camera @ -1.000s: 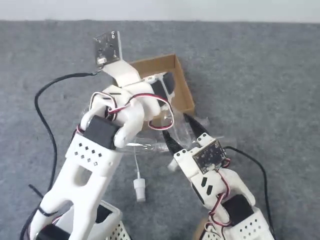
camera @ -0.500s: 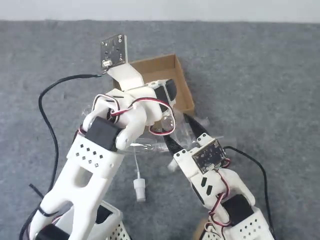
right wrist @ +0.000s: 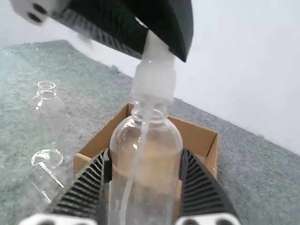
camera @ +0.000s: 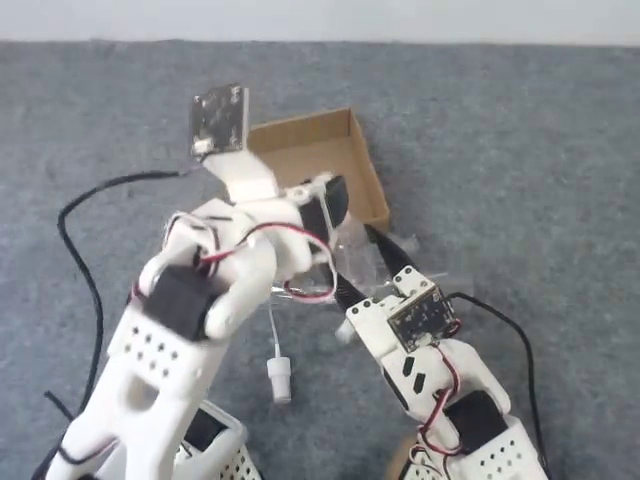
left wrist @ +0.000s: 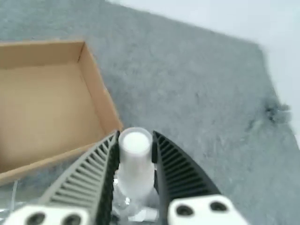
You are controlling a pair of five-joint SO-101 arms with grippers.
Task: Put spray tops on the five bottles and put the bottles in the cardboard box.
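- While the right gripper (right wrist: pixel 145 157) clasps an upright bottle (right wrist: pixel 145 136) by the cardboard box (left wrist: pixel 101 96), the left gripper (left wrist: pixel 136 138) pinches the spray top (left wrist: pixel 136 159) on its neck.
- The high view adds a loose spray top (camera: pixel 279 378) between the arms; the right wrist view, a spare bottle (right wrist: pixel 47 110).

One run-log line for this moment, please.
left gripper shut on spray top | right gripper shut on bottle | spray top at bottle neck

Grey felt tabletop (camera: pixel 520 150) with loose parts on it

An open cardboard box (camera: pixel 365 165) sits toward the far edge, and an uncapped clear bottle (right wrist: pixel 46 112) stands just beside it. A white spray top (camera: pixel 279 380) lies near the near edge, and a black cable (camera: pixel 85 260) trails along the left side.
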